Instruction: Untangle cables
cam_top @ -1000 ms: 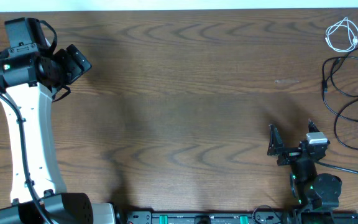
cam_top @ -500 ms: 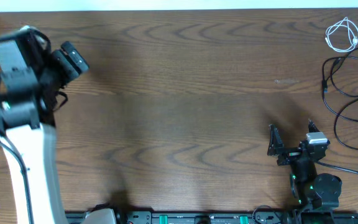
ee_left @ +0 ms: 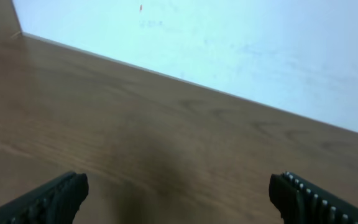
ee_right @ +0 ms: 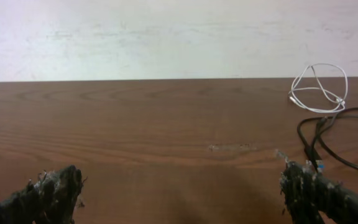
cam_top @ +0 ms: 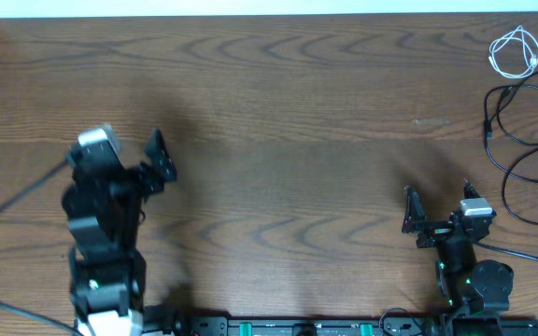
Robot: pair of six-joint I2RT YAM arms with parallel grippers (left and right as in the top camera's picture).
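Black cables (cam_top: 487,132) partly off picture's edge

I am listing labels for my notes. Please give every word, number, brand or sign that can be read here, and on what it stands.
None can be read.
The white cable, the black cables and the table carry no writing.
Faint marks on the wall in the left wrist view are too blurred to read.

Dark brown table (cam_top: 297,121), wavy darker wood grain. White cable (cam_top: 534,59); black cables (cam_top: 487,131). Off-white wall (ee_right: 166,31), faintly mottled. Black left gripper (ee_left: 179,202) and right gripper (ee_right: 179,196).
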